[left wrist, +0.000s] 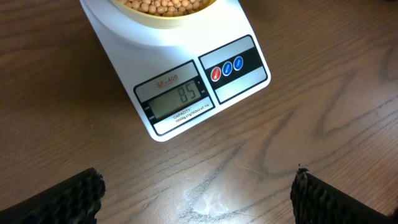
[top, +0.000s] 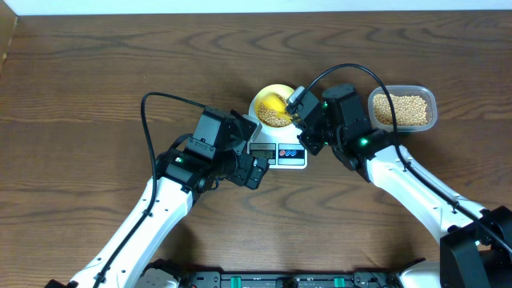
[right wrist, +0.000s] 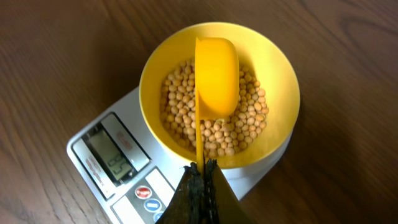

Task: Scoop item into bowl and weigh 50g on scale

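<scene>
1. Centrally on the bench [top: 96, 80] the scale [top: 276, 154] is seen, its display [left wrist: 177, 99] turned toward the near edge; 85 is shown on it.
2. The bowl [right wrist: 283, 81] is seated on the scale's round platform [left wrist: 134, 34], at the end nearer the far edge.
3. The beans [right wrist: 180, 93] are found in two places: a layer over the bowl's bottom, and a larger lot in a clear tub [top: 433, 104] set toward the right edge of the bench, well apart from the scale.
4. The right gripper [right wrist: 202, 171] is clamped together on the thin handle [right wrist: 199, 137] of a yellow scoop [right wrist: 216, 74]. The handle is held edge-up, just above the bowl's rim.
5. The scoop's cup is held within the bowl's rim, over the beans. Whether it touches them cannot be told.
6. The left gripper [left wrist: 199, 199] is held above bare wood just on the near side of the scale, its jaws spread wide apart. Only the two black pads [left wrist: 68, 199] are seen, at the lower corners of the left wrist view, with bench grain between them.
7. The left gripper is kept clear of the scale — near it, not touching.
</scene>
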